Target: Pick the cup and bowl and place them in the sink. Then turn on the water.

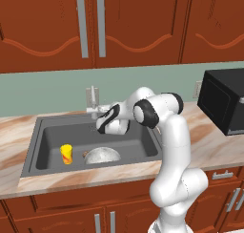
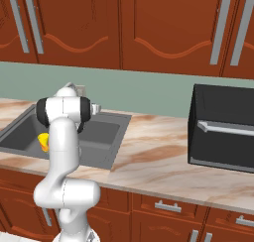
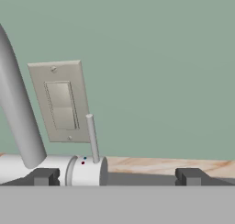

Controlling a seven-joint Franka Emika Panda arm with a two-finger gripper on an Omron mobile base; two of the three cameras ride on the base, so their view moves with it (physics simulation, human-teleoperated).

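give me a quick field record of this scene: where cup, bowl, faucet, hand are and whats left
cup: yellow cup upright in the sink, left part of the basin
bowl: speckled bowl on the basin floor, right of the cup
faucet: silver faucet at the back rim, thin lever upright
water: no stream visible
hand: hand open, at the faucet base, one fingertip either side, holding nothing
wall: switch plate behind the faucet
counter: black microwave to the right of the sink
left to do: turn on the water
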